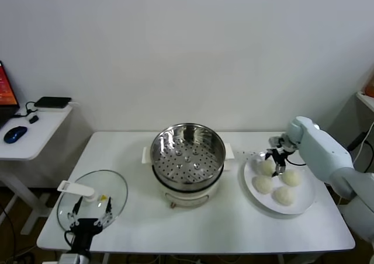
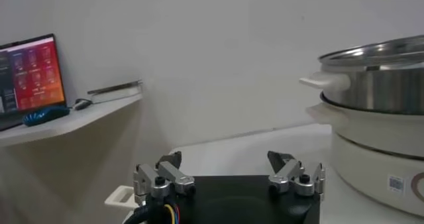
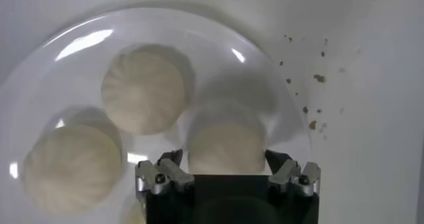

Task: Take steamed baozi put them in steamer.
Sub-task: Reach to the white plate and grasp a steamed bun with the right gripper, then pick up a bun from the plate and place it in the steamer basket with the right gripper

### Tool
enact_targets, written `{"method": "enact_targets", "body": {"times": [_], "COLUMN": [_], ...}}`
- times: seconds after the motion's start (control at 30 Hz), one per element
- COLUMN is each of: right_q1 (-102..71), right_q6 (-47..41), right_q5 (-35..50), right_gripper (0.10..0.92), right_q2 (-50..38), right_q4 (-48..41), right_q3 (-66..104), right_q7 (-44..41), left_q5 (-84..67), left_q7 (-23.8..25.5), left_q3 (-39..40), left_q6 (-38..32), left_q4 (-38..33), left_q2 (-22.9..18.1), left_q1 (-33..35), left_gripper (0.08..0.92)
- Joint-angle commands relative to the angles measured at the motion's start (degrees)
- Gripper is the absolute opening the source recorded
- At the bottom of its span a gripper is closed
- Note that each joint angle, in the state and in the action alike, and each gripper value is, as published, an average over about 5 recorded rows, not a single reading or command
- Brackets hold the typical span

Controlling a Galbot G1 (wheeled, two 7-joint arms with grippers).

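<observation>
Several off-white baozi lie on a white plate (image 1: 305, 205) at the right of the table. My right gripper (image 1: 276, 162) is down over the rear left one (image 1: 266, 168). In the right wrist view that baozi (image 3: 225, 142) sits between the fingers of the right gripper (image 3: 223, 158), which stand wide on either side of it, open. Three more baozi (image 3: 142, 89) (image 3: 69, 166) lie beside it. The shiny steamer (image 1: 188, 159) stands empty at the table's middle. My left gripper (image 1: 92, 207) waits open at the front left.
A round glass lid (image 1: 117, 188) with a white handle (image 1: 75, 188) lies under the left gripper. The steamer (image 2: 377, 79) sits on a white cooker base (image 1: 193, 197). A side desk (image 1: 29, 129) with a mouse stands left. Brown crumbs (image 3: 318, 78) dot the table beside the plate.
</observation>
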Motion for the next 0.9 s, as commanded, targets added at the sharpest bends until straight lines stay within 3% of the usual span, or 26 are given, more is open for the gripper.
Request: {"method": "enact_targets", "body": {"times": [0.03,0.43,0.9], "right_q1": [-0.24,0.99,15.9], "right_q6": [0.21,1.88,9.15], "right_q5": [-1.0,-1.33,4.5], "right_gripper": [0.714,0.69,0.696], "right_q2": [0.19,-1.26,-12.09], "right_q4": [-0.4,2.77,35.53], "right_q3": [0.92,1.14,-15.31], "right_q7": [0.14,0.05,0.01], "left_q5": [-0.02,-0.08,0.34], "left_q7": [-0.04,-0.04,0.44], "left_q3": [0.02,-0.24,-0.07], "left_q6": [-0.04,-0.05,-0.03], "left_q4": [-0.02,-0.21,-1.1], "left_q2": [-0.06,-0.06,0.15], "left_q1": [0.1,0.33,1.24], "left_gripper": [0.823,0.823,0.823]}}
